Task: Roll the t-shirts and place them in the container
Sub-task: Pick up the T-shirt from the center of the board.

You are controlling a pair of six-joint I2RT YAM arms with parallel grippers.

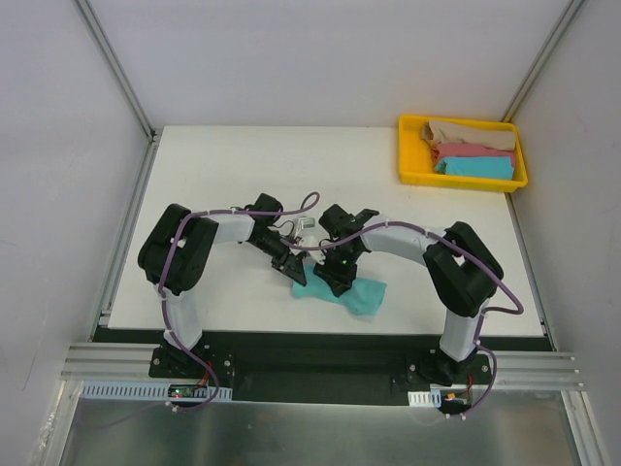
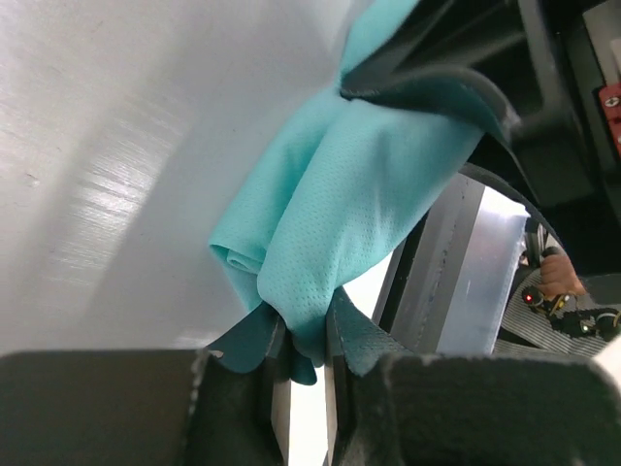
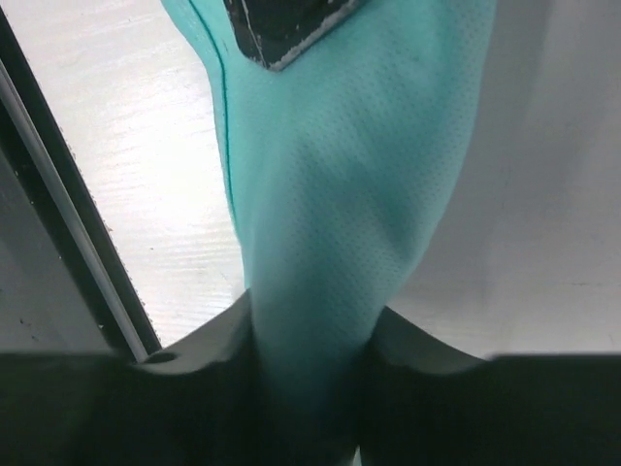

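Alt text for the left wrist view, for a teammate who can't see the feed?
The left gripper pinches a bunched fold of the teal t-shirt in its jaws. The cloth runs up and right, white table behind it, to dark hardware at the top.

Middle of teal t-shirt (image 1: 367,294) hidden from above under left gripper (image 1: 294,272) and right gripper (image 1: 335,280), its top cut off in right wrist view, right fingertips buried in cloth.
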